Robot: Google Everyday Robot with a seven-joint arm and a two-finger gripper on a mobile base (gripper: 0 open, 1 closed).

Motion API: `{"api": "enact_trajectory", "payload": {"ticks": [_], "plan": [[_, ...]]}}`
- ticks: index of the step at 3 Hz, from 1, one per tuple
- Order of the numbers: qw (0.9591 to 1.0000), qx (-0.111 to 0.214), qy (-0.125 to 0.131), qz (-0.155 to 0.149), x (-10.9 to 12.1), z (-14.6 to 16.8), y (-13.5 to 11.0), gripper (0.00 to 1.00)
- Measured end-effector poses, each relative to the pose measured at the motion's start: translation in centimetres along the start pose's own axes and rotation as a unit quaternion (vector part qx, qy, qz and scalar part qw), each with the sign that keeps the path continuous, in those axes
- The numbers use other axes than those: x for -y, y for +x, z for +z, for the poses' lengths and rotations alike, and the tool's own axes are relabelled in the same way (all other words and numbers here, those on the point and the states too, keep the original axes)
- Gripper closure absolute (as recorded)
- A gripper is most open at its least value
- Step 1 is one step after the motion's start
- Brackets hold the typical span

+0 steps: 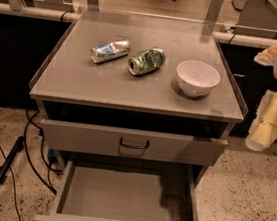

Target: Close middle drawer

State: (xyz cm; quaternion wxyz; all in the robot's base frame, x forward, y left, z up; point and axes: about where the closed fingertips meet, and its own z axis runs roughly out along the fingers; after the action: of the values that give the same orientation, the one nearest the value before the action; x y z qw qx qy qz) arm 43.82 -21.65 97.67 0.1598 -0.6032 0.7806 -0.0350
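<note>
Middle drawer (118,195) stands pulled far out of the grey cabinet (131,89), empty; gripper (259,137) hangs off the cabinet's right side, touching nothing, fully open.

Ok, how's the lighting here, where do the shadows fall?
Camera view: the bowl casts a soft shadow toward its lower left on the cabinet top; camera view: a dark shadow covers the right of the open middle drawer; camera view: the gripper, at the right edge beside the cabinet, is brightly lit.
</note>
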Motion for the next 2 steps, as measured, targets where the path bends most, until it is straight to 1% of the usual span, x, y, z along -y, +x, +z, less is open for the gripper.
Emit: {"api": "enact_trajectory", "payload": {"ticks": [1, 2], "plan": [[1.0, 0.0, 0.0, 0.0, 0.0, 0.0, 0.0, 0.0], [1.0, 0.0, 0.0, 0.0, -0.01, 0.01, 0.0, 0.17]]}}
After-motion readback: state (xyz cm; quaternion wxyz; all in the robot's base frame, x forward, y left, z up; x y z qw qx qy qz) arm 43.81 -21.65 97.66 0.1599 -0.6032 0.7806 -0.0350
